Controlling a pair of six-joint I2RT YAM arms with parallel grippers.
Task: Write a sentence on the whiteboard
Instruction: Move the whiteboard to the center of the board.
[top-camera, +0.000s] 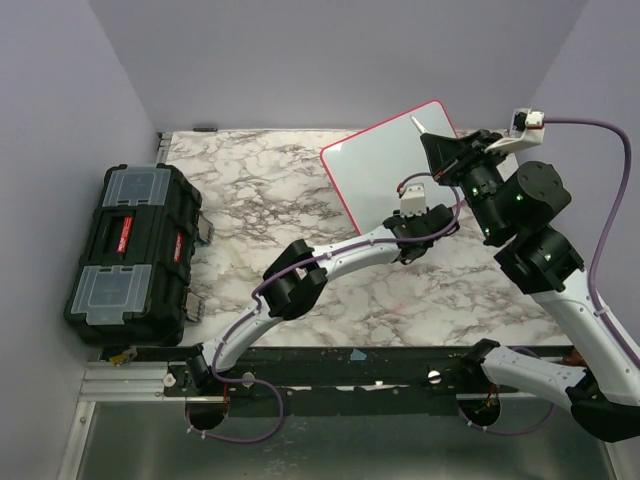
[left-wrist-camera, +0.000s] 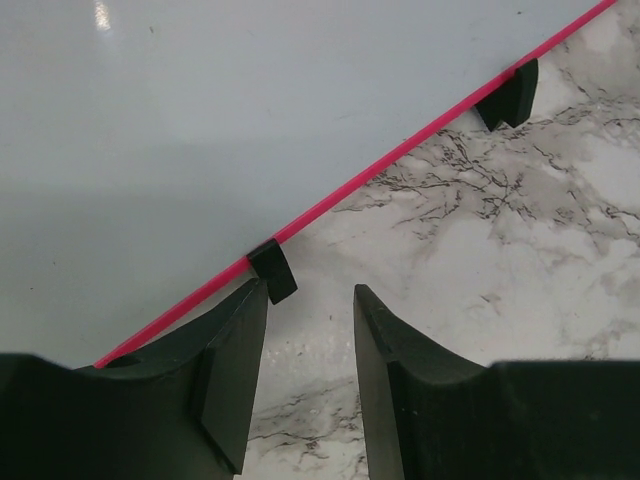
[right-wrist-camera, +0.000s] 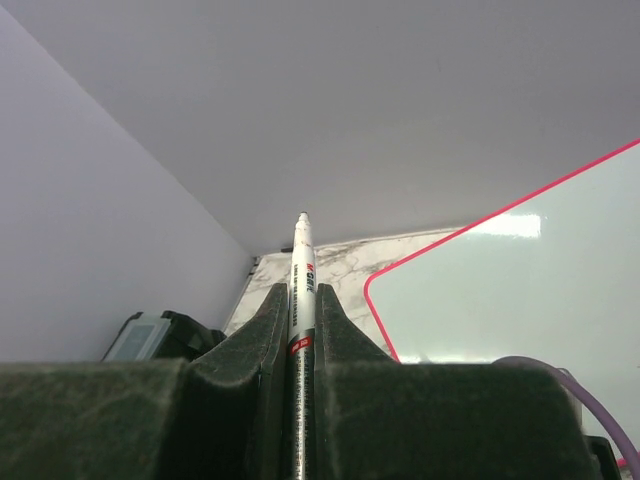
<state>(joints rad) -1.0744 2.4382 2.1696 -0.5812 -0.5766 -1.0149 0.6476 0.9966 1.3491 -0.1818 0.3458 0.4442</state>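
Glossy white rectangular whiteboard with a thin pink-red rim (top-camera: 385, 165) sits at the far right of the grey-veined marble tabletop (top-camera: 260, 190), turned at an angle to the table's edges. No lettering shows on it in any view, so I judge the writing has not begun and the step in hand is bringing pen to board.

The right gripper (right-wrist-camera: 301, 305) is clamped on a slim white marker with a red band (right-wrist-camera: 302, 250). From the wrist view its tip points out toward the back wall rather than down at the board. The left gripper (left-wrist-camera: 310, 288) has its jaws apart at the board's near rim, both fingertips on the marble side, beside a small black clip (left-wrist-camera: 272, 272). It grips nothing.

Next the marker tip likely has to tilt down onto the board, with the left arm perhaps steadying the rim.

A black plastic toolbox with clear lid compartments (top-camera: 135, 255) stands at the left, well apart. Plain lilac walls (top-camera: 60, 80) enclose the table.
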